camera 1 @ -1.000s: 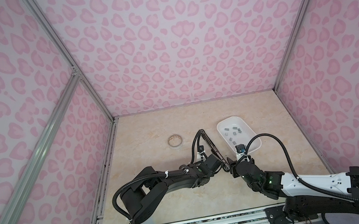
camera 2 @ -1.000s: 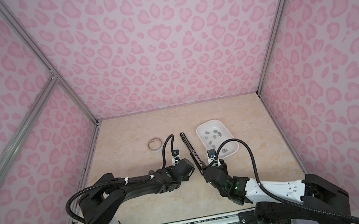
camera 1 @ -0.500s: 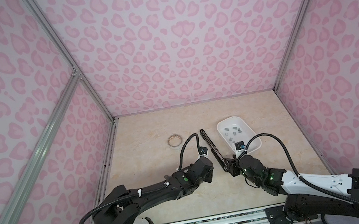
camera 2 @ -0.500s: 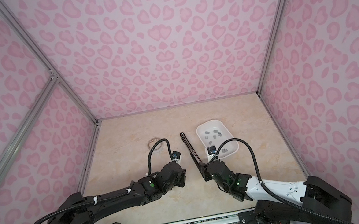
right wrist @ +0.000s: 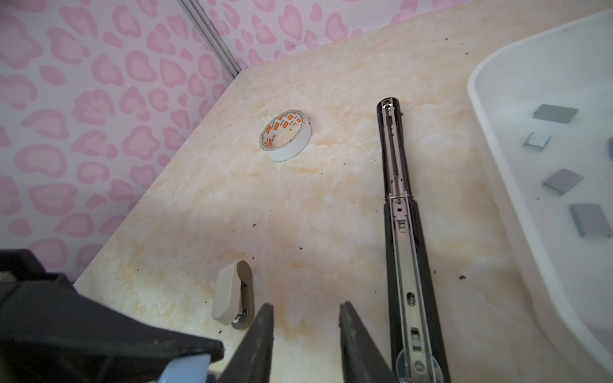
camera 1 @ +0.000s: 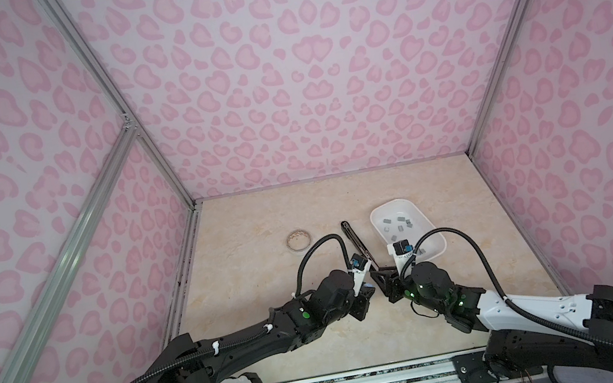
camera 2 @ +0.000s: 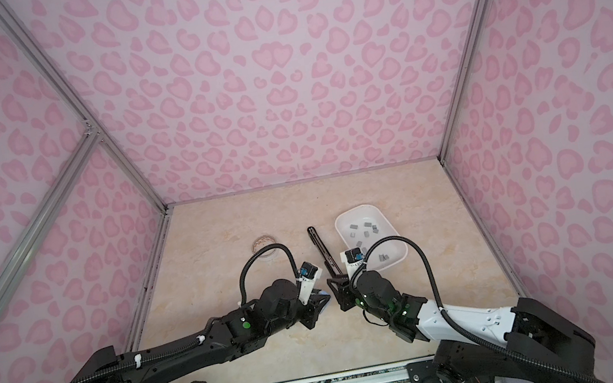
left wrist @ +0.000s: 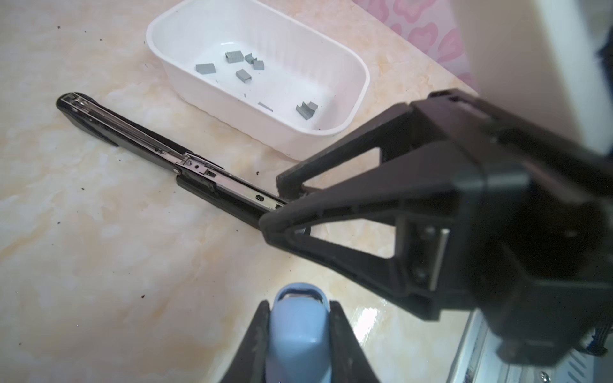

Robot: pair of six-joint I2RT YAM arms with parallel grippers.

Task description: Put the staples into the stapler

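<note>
Your left tool (left wrist: pixel 298 308) grips the light-blue stapler (left wrist: pixel 298 335); your open, empty right tool (right wrist: pixel 306 315) next goes to that stapler.

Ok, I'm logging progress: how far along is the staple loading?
Done: the black stapler lies opened flat. In hand: left pincer grips a blue stapler; right pincer is open, empty, beside the black one. Left: staples lie in the white tray, none picked up.
</note>
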